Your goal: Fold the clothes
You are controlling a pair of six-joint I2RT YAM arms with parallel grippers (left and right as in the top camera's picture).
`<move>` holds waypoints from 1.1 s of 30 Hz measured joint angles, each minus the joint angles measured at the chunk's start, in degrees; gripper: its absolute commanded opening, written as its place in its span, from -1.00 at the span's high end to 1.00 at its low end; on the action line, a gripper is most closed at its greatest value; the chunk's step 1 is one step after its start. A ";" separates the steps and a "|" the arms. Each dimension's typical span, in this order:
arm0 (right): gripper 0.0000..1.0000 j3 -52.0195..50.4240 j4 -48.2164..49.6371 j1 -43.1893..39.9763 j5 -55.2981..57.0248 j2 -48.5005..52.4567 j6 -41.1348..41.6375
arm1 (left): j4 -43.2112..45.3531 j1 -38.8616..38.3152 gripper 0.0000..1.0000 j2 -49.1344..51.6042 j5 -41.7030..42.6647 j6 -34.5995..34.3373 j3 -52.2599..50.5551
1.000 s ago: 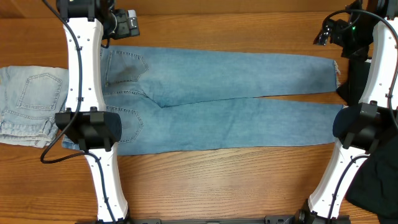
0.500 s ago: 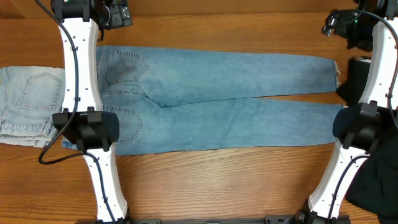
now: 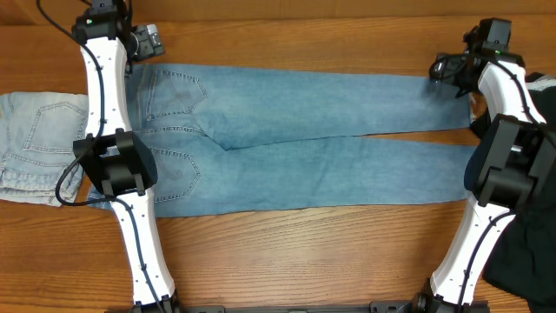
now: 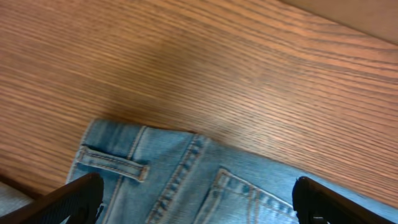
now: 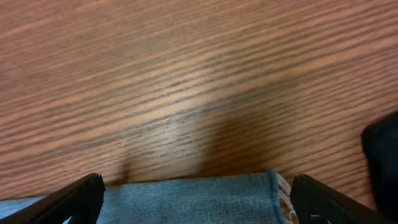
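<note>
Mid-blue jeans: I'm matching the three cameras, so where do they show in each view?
Overhead: the mid-blue jeans lie flat across the middle, waist at the left and leg ends at the right.
Left wrist: only a waistband corner with a belt loop, along the bottom edge.
Right wrist: only one leg end with its hem, along the bottom edge.
Shared landmark: the bare wooden table beyond the jeans' far edge.

Even, warm light fills all three views, with a soft sheen on the table, faint shadows along the jeans edges, and blurred, dark claw fingertips in the corners.
</note>
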 measured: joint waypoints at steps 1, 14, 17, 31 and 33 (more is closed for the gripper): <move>-1.00 -1.18 0.55 0.00 0.00 0.00 -0.02 | -0.02 0.17 -1.00 0.00 0.00 0.00 0.00; -0.59 -3.63 0.52 -0.04 0.42 -0.13 -0.66 | -1.88 0.55 -1.00 0.11 -0.20 0.00 -0.02; -0.60 -3.63 0.50 -0.04 0.39 -0.13 -0.63 | -1.36 1.16 -1.00 0.11 -0.20 0.00 -0.02; -0.59 -3.63 0.42 -0.09 -0.09 -0.15 -0.66 | 4.59 5.27 -0.29 7.48 4.15 2.84 -0.24; -0.33 -3.63 0.42 -0.11 -0.07 -0.15 -0.66 | 4.66 5.27 0.28 7.48 4.17 4.15 -0.24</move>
